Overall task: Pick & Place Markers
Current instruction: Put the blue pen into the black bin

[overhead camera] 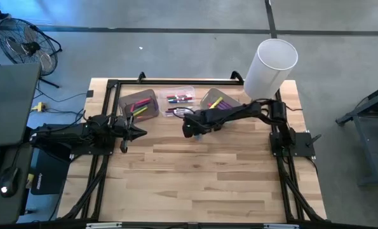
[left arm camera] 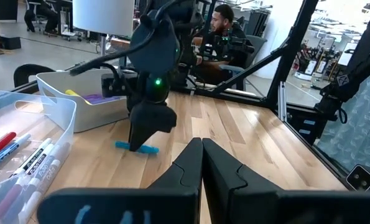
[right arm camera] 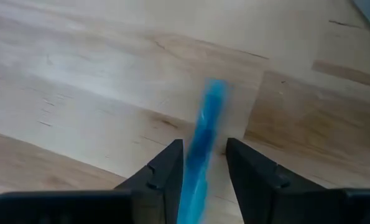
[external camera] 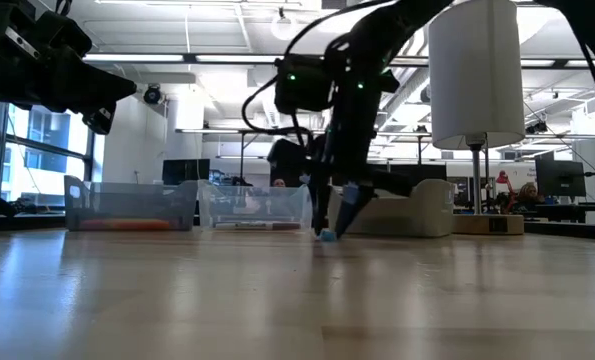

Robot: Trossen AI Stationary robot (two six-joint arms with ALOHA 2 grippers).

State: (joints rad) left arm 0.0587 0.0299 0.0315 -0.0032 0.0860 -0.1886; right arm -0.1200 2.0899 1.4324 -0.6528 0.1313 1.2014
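Note:
A light-blue marker (right arm camera: 211,106) sits on the wood in the middle of the table (overhead camera: 199,135), between my right gripper's (right arm camera: 204,155) fingers. That gripper (overhead camera: 192,131) points down and is closing on it, just in front of the bins. More markers lie in the grey bin (overhead camera: 143,105), the clear bin (overhead camera: 180,100) and the second grey bin (overhead camera: 217,100) along the far edge. My left gripper (left arm camera: 201,146) waits shut and empty over the table's left part (overhead camera: 140,132). My right gripper has the blue marker between its two fingers (right arm camera: 166,167), which come from above and lie across the barrel (right arm camera: 200,146). In the low view the marker's lower end (external camera: 327,236) rests on the table. In the left wrist view both ends (left arm camera: 150,150) stick out beside the fingers.
A tall white cylinder (overhead camera: 272,63) stands at the far right corner. The black frame rails (overhead camera: 112,95) run along the table's sides. Bare wood (overhead camera: 201,184) stretches over the near half. A person (left arm camera: 222,25) sits beyond the table in the room.

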